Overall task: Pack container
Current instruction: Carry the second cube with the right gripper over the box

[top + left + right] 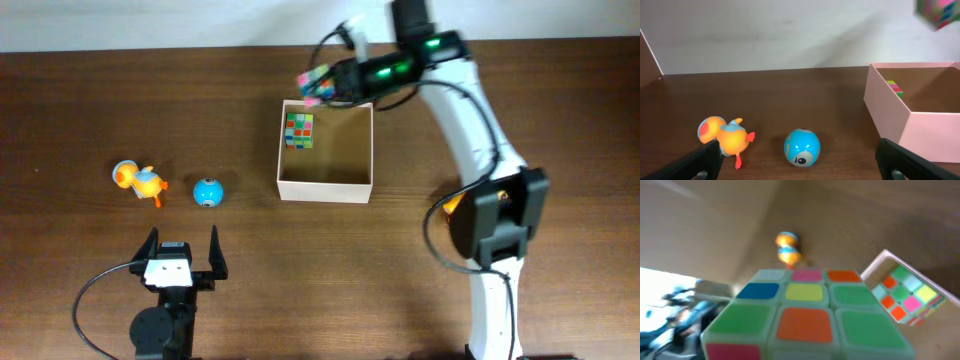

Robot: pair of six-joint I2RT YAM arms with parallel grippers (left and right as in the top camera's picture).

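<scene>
**Container open, one cube in**

The container (325, 190), square and shallow with pale pink walls and a tan floor, sits flat on the surface (120, 100). A multicoloured cube (299, 129) lies in its far-left corner. A second cube (316, 84) hangs in the air by the far rim, clamped in the right jaws.

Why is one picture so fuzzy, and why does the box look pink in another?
Right wrist view: the right arm is moving fast, so the held cube and the table behind look soft. Left wrist view: the container's walls really are pale pink. Overhead view: sharp, and the container reads cream-white.
</scene>
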